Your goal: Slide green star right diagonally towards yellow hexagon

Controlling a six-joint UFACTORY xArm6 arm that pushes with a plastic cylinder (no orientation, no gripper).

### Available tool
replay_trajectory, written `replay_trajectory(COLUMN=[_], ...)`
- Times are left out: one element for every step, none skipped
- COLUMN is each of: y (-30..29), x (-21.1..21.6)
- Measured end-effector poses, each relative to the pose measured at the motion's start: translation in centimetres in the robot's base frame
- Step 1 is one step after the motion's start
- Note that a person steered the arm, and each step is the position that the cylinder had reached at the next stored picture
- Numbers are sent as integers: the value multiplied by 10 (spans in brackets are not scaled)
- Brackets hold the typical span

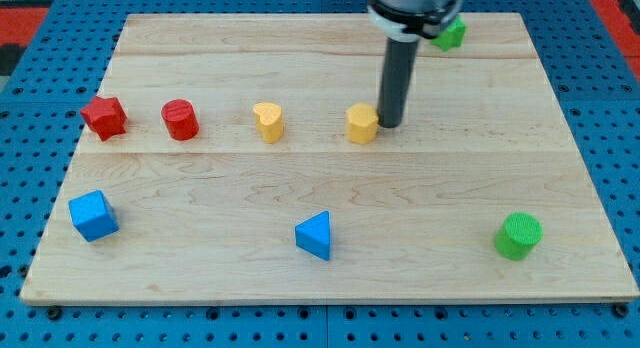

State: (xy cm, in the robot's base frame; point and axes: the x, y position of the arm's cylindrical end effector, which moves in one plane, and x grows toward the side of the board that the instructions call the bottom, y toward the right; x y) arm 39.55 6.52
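The green star lies near the view's top edge of the board, right of centre, partly hidden behind the arm. The yellow hexagon sits in the middle of the board. My tip rests just right of the yellow hexagon, touching or nearly touching it, and well below and left of the green star.
A yellow heart-like block, a red cylinder and a red star stand in a row to the left. A blue cube, a blue triangle and a green cylinder lie near the bottom. The wooden board sits on a blue pegboard.
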Motion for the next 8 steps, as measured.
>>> replay_trajectory(y=[20,60,46,57,100,145,111,43], x=[-22,-88,-151,-190,-201,-193,-170,-164])
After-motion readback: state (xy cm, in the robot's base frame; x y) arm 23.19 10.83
